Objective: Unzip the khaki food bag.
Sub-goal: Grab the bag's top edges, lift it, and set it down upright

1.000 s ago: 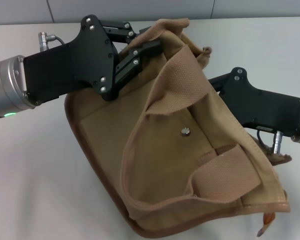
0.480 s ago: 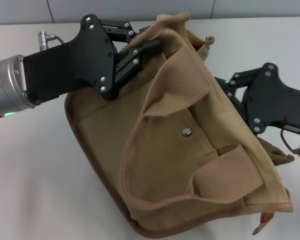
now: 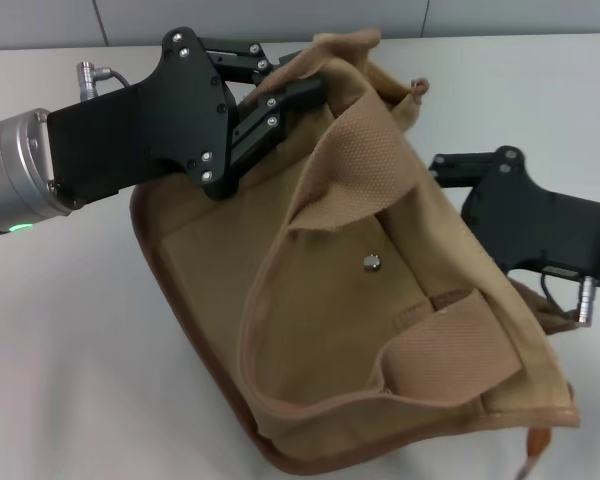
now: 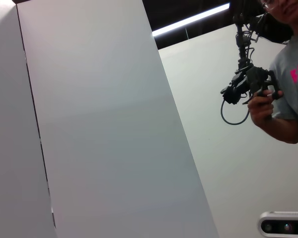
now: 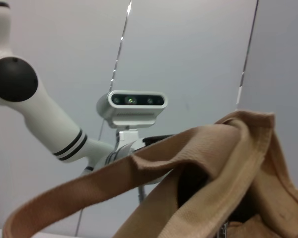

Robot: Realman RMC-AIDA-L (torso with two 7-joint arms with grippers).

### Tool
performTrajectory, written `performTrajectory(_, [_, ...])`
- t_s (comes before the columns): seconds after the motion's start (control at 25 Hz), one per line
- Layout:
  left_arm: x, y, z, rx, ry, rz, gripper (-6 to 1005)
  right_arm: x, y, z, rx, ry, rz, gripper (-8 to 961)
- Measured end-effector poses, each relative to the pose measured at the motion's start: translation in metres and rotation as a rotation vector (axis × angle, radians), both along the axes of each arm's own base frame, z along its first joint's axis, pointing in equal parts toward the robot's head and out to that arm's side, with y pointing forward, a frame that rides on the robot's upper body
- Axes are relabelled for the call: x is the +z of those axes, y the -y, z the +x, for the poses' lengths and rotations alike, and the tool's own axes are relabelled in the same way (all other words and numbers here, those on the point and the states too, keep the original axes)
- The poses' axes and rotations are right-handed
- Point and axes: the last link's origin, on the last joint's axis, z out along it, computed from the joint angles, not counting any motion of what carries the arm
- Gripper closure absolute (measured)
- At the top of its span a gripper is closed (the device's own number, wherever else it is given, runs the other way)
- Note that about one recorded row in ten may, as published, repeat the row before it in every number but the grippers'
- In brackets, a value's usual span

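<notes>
Left gripper (image 3: 305, 88) pinches the top edge of the khaki food bag (image 3: 380, 330), which lies tilted on the white table (image 3: 70, 340).

You have soft, light canvas here; it folds and sags, so keep that corner taut. Right gripper (image 3: 442, 170) is at the bag's far side, behind the webbing handle (image 3: 365, 165); its fingers I cannot tell. Take the zipper pull, which is hidden, not loose cloth near the snap (image 3: 371, 263).
</notes>
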Motion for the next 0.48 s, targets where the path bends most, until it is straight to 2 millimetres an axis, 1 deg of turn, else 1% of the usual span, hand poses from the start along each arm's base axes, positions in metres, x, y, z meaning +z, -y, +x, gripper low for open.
performTrajectory(0.04, [0.0000,0.0000,0.0000,0.000,0.000,0.000,910,-0.0016,-0.0007,-0.0012,0.004,0.003,-0.006,800])
performTrajectory(0.24, [0.0000,0.0001,0.0001,-0.001,0.000,0.000,911,-0.0082,-0.0035,-0.0065,0.016,0.017,-0.022,567])
performTrajectory(0.48, [-0.0001,-0.0006,0.0017,-0.006,0.001,-0.001,911,-0.0080,-0.0090,-0.0098,-0.012,-0.014,0.004,364])
